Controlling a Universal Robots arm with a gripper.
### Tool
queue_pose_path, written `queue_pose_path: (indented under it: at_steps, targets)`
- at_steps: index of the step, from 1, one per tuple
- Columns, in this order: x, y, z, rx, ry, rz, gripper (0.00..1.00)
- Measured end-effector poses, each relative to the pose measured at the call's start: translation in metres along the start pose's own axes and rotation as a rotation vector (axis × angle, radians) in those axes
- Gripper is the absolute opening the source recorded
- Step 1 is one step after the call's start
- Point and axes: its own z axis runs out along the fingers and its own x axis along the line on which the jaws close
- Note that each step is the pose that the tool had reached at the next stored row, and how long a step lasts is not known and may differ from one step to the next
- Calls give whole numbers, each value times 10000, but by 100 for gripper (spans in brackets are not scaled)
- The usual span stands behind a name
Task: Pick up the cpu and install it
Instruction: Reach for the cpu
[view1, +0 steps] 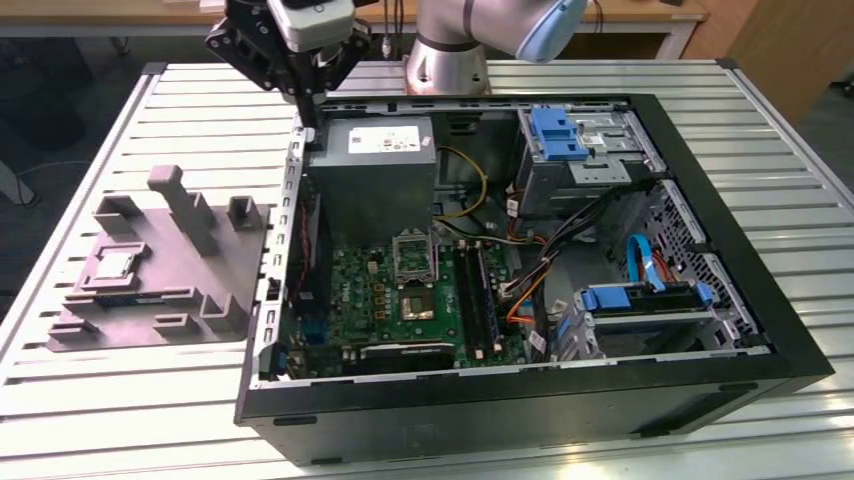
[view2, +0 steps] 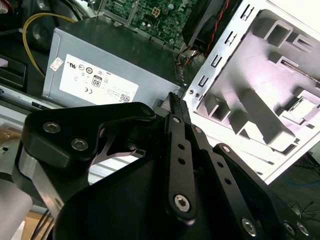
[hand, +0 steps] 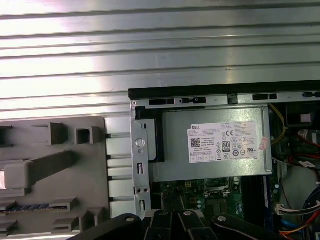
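While the arm (view1: 467, 30) rises from its base on the slatted metal surface (view1: 801, 120) behind the open computer case (view1: 534, 400), its upper part bends toward the exterior view's left and carries the wrist over the far corner of the case on that side. From there the tool (view1: 308, 118) points straight down. Its tips hang just above the case's metal edge, right beside the corner of the grey power supply (view1: 374, 160). In the second wrist view the tool (view2: 173, 98) shows its two black fingers pressed together to a single narrow point with nothing between them. That point sits over the seam where the power supply (view2: 100, 65) meets the perforated side wall.

The cpu (view1: 114, 265) lies flat in a recess of the grey fixture (view1: 174, 270), which rests on the surface just outside the case at the exterior view's left. It is well apart from the tool and untouched. Inside the case, the green motherboard (view1: 360, 290) lies below the power supply, and the silver socket frame (view1: 412, 250) is on it.

In the first wrist view, the power supply (hand: 215, 150) and the fixture (hand: 50, 165) lie side by side, with the case wall between them.
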Motion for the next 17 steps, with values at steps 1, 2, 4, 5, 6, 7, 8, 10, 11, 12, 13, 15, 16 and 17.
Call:
queue_pose_path:
  at_steps: [1, 2, 4, 5, 6, 7, 8, 10, 11, 12, 13, 15, 16, 17]
  targets:
    - [2, 0, 1, 0, 0, 0, 11]
    - [4, 0, 1, 0, 0, 0, 11]
    - [7, -1, 2, 1, 0, 0, 11]
    - [9, -1, 2, 0, 0, 0, 11]
    - [12, -1, 3, 0, 0, 0, 11]
    - [14, -1, 3, 0, 0, 0, 11]
    - [15, -1, 4, 0, 0, -1, 11]
    - [19, -2, 5, 0, 1, 0, 11]
    - [21, -2, 5, 1, 1, -1, 11]
    - [23, -2, 6, 0, 1, 0, 11]
    - [25, -2, 6, 1, 1, 0, 11]
    - [29, -3, 7, 0, 0, 0, 11]
    - [31, -3, 8, 0, 1, 0, 11]
    - [33, -3, 8, 1, 1, -1, 11]
